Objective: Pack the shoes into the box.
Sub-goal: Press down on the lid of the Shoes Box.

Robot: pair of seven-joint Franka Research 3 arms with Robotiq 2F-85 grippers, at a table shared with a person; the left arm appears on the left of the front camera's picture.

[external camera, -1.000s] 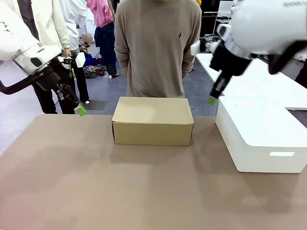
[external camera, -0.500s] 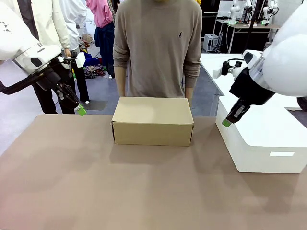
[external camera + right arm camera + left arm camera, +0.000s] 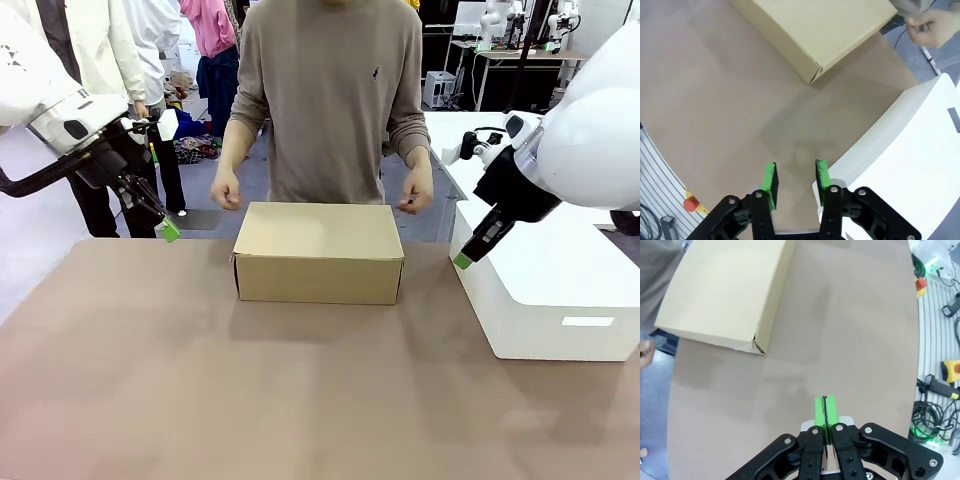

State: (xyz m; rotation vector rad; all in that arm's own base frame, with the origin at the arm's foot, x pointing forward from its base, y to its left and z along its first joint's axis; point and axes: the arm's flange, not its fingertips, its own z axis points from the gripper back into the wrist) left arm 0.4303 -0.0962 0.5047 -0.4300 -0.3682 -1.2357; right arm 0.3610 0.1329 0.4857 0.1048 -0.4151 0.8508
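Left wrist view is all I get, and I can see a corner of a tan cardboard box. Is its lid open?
Observer: No. From the front, the tan cardboard box has its lid flat and shut.
Operator: Is anybody near it?
Observer: Yes. A person stands behind it, with one hand and the other hand raised near its two far corners.
Operator: What is the other arm doing?
Observer: The right gripper hangs empty with its jaws open, between the box and a big smooth white block.
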